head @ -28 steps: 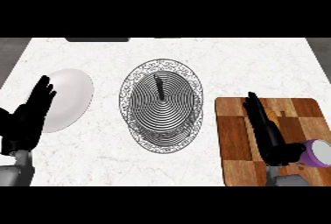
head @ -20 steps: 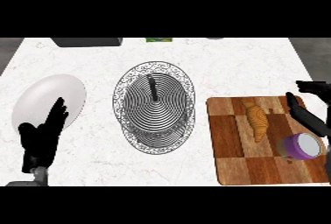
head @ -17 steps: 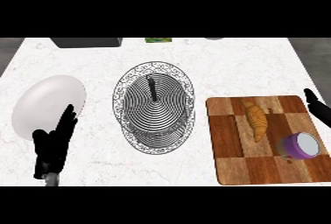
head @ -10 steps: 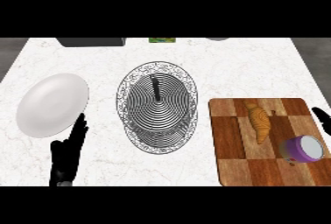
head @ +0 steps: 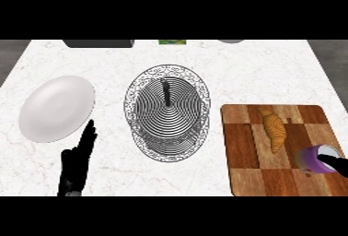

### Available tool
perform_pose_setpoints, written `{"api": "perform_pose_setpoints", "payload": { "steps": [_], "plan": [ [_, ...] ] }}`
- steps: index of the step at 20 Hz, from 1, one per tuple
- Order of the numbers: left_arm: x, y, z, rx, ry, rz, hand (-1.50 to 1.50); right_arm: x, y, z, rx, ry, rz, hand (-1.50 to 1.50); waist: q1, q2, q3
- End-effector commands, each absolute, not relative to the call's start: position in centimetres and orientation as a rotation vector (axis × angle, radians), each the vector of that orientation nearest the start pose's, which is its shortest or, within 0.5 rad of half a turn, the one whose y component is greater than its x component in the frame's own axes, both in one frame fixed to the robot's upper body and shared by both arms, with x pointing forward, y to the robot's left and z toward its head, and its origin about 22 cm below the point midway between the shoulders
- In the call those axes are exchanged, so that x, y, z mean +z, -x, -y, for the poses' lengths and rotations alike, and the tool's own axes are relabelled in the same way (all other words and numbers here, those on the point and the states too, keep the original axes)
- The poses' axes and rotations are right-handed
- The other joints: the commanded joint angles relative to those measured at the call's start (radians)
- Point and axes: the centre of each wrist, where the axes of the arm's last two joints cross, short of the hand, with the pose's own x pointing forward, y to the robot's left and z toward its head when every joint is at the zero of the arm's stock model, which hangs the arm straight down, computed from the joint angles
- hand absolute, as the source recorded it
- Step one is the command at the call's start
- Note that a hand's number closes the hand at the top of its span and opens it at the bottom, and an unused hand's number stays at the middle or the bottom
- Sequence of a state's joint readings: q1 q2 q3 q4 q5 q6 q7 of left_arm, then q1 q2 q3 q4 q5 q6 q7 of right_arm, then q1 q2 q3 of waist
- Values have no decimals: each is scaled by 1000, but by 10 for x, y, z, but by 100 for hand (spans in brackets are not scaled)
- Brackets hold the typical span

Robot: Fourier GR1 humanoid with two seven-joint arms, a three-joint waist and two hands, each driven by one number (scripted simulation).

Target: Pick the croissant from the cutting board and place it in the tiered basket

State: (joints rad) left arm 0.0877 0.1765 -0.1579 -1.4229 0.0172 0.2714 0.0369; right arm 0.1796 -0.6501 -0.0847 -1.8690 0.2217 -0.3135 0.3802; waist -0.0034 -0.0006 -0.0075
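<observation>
Croissant [head: 273, 130] lies on board [head: 282, 152], untouched — basket [head: 167, 110] beside it. Left hand [head: 77, 161] flat open; right hand [head: 336, 164] at edge, fingers unclear.

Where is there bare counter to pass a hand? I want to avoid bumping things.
Free: the marble strip between the tiered basket and cutting board, and the counter beyond the board. Crowded: the board's near right, where croissant, purple cup and right hand cluster.

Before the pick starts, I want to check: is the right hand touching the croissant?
Apart. The head view shows the purple cup between the croissant and the right hand, low at the right edge.
</observation>
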Motion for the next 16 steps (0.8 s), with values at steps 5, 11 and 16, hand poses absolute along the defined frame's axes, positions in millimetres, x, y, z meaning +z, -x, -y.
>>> {"api": "perform_pose_setpoints", "payload": {
  "steps": [5,11,16],
  "plan": [
    [-53,-212,-240,-55,-238,1322,0,138,-203,311,464,1218,1003,-150,27,5,2],
    [-58,-213,-231,-36,-251,1312,0,127,-226,244,464,1280,940,-150,20,3,6],
    [-39,-223,-258,-32,-263,1301,0,97,-255,214,553,1304,892,-150,20,3,7]
  ]
}}
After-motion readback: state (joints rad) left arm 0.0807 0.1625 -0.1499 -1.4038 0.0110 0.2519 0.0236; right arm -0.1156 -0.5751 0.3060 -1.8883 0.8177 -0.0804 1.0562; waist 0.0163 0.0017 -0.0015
